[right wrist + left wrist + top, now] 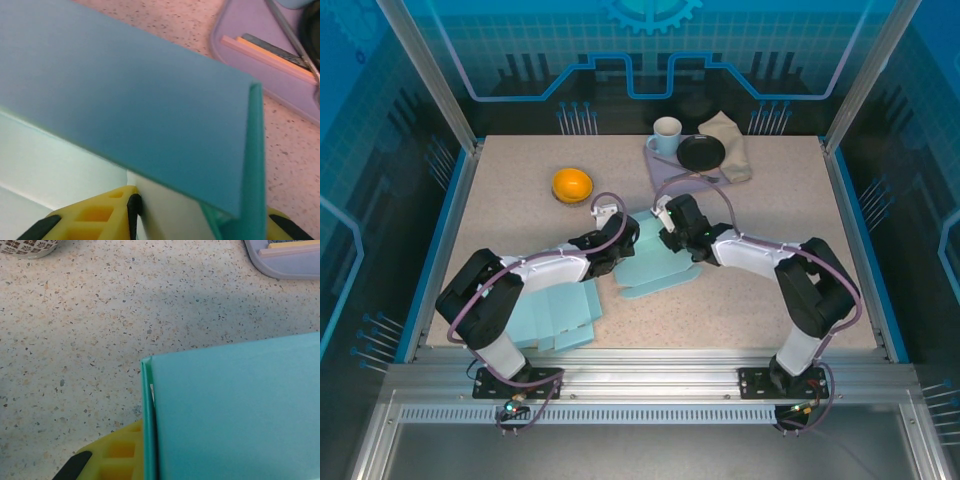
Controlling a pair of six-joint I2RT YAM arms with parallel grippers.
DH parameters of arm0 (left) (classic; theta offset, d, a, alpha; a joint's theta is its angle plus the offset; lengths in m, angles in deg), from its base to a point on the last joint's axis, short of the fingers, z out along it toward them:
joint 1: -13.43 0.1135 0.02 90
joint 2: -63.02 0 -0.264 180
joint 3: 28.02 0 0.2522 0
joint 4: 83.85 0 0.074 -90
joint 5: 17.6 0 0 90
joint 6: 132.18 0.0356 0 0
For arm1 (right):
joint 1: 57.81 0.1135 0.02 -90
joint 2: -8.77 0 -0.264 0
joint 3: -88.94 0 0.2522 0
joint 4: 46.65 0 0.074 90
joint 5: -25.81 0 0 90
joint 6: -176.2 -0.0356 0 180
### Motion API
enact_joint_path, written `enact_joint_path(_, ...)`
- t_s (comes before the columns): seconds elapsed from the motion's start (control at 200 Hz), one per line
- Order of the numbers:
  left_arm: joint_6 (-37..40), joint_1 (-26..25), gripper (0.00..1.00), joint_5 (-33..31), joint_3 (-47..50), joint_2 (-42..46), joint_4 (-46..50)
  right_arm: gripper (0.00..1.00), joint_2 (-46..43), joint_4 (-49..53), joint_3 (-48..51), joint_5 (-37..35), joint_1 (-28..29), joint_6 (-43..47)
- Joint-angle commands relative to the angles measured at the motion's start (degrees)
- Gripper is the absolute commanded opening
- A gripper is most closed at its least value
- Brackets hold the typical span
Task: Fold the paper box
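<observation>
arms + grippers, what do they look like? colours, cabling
Left arm and right arm: black joint housings, white link covers, a mauve cable looped along each. Fingers are yellow ribbed plastic with black pads.

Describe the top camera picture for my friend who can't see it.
Two robot arms meet mid-table, the left gripper and right gripper both at a teal paper box. More teal sheets lie by the left arm, and an orange bowl, a white mug, a black dish and a cloth sit farther back.
</observation>
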Motion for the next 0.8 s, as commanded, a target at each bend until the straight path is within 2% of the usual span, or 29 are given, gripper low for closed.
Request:
enact_joint_path(0.0, -0.73, -1.32, 0.08, 2.33, -1.64, 1.42, 5.21, 0.33, 2.50, 4.02, -4.71, -22.40, 0.41, -10.68)
enact_joint_path(0.065, -1.87, -1.31, 0.08, 1.66, -1.78, 1.51, 6.16, 0.33, 4.27, 13.13, -7.83, -29.70, 0.25, -19.63)
enact_joint_path(0.145, -3.04, -1.35, 0.08, 0.99, -2.18, 1.35, 7.27, 0.33, 6.87, 23.28, -11.53, -35.18, 0.29, -29.60)
enact_joint_path(0.33, -5.34, -1.33, 0.08, -0.45, -2.49, 0.72, 9.36, 0.33, 7.83, 30.58, -12.58, -35.69, -0.25, -41.02)
enact_joint_path(0.56, -6.29, -1.29, 0.08, -1.91, -2.34, 0.04, 10.99, 0.35, 6.45, 31.81, -11.96, -34.47, -3.14, -42.26)
enact_joint_path(0.69, -6.45, -1.29, 0.08, -1.85, -2.24, -0.41, 10.93, 0.26, 3.70, 26.46, -8.93, -29.66, -5.59, -38.50)
enact_joint_path(0.795, -6.24, -1.31, 0.08, -0.99, -2.16, -0.42, 10.38, 0.30, 2.01, 18.30, -5.41, -21.91, -7.77, -32.07)
